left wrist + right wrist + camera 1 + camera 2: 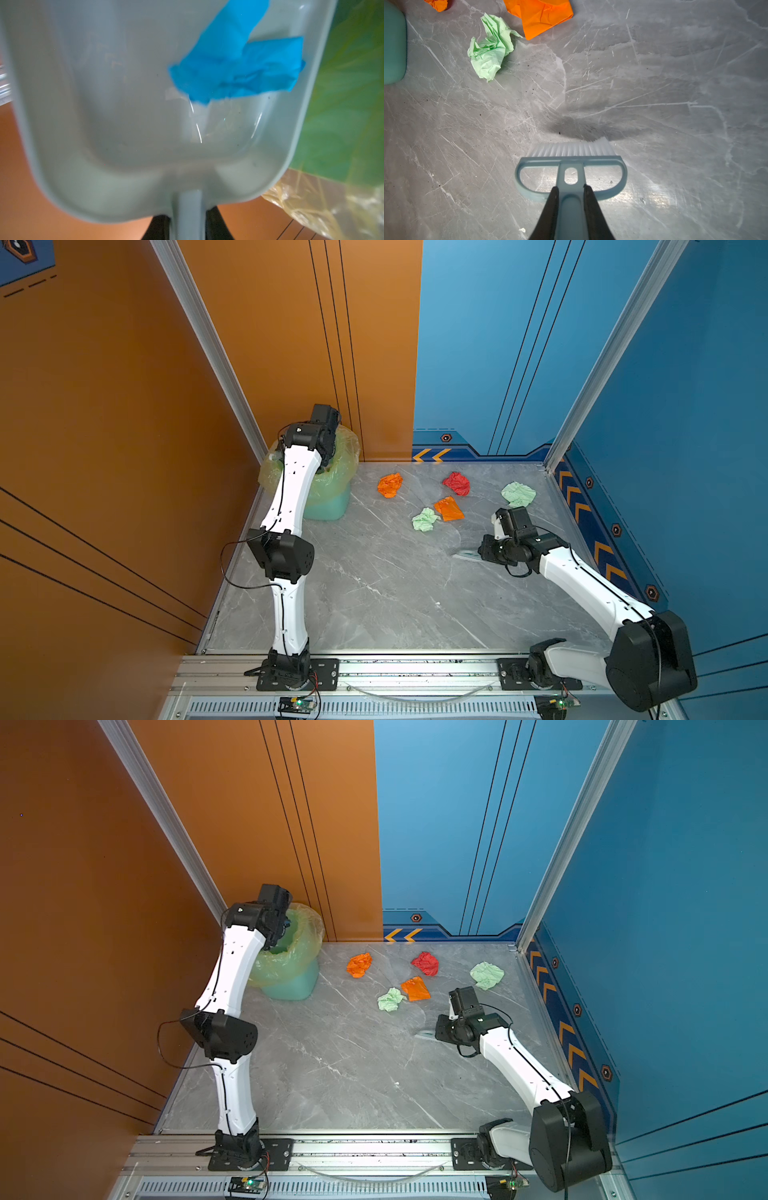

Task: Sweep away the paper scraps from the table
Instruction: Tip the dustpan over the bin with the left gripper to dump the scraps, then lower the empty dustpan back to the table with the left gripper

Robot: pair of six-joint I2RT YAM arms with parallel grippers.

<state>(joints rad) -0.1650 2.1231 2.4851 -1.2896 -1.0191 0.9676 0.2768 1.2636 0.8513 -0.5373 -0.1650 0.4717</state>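
At bin [328, 506], dustpan [124, 124] holds blue paper scrap [239, 68]. Left gripper [187, 220] clamped on dustpan handle; right gripper [570, 193] clamped on brush [571, 164].

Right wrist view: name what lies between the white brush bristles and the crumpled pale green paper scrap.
Nothing: only bare grey marble-patterned table, shown in the right wrist view.

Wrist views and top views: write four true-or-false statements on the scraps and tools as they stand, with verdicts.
1. The right gripper is shut on the brush handle. True.
2. The dustpan is empty. False: a blue scrap is in it.
3. Five paper scraps lie on the table in both top views. True.
4. The brush bristles touch a scrap. False: the nearest, a pale green scrap, lies apart from them.
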